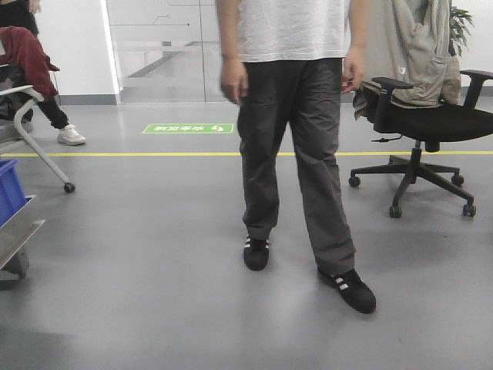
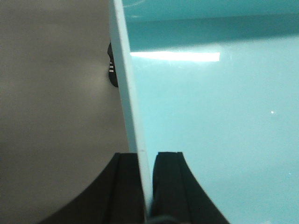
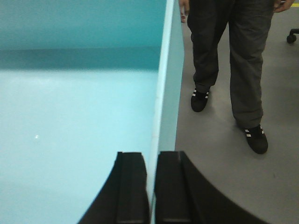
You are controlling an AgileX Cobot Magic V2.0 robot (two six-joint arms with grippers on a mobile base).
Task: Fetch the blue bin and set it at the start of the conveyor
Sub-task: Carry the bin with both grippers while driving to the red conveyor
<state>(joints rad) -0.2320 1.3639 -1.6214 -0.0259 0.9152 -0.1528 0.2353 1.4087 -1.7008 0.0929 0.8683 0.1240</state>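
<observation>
1. A grey floor (image 1: 154, 277) filled the front view, crossed by a thin yellow line (image 1: 139, 154).
2. A person (image 1: 293, 116) in a white shirt and dark trousers stood facing the robot. Both black shoes also showed in the right wrist view.
3. A black office chair (image 1: 431, 123) with a beige jacket draped over it stood to one side of the person.
4. The blue bin (image 2: 210, 116) was held between the two arms. Its pale cyan inside filled most of each wrist view, and the floor showed past its walls. It did not appear in the front view.
5. The left jaws were closed almost fully on one side wall of the blue bin. One black finger (image 2: 126, 186) sat outside the thin wall and the other inside.
6. The right jaws clamped the opposite wall (image 3: 161, 93) the same way, with only the wall's thickness between them.
7. A dark blue crate (image 1: 9, 189) rested on a steel rail (image 1: 19, 231) at the frame's edge.
8. A green floor sign (image 1: 189, 128) lay beyond the line.
</observation>
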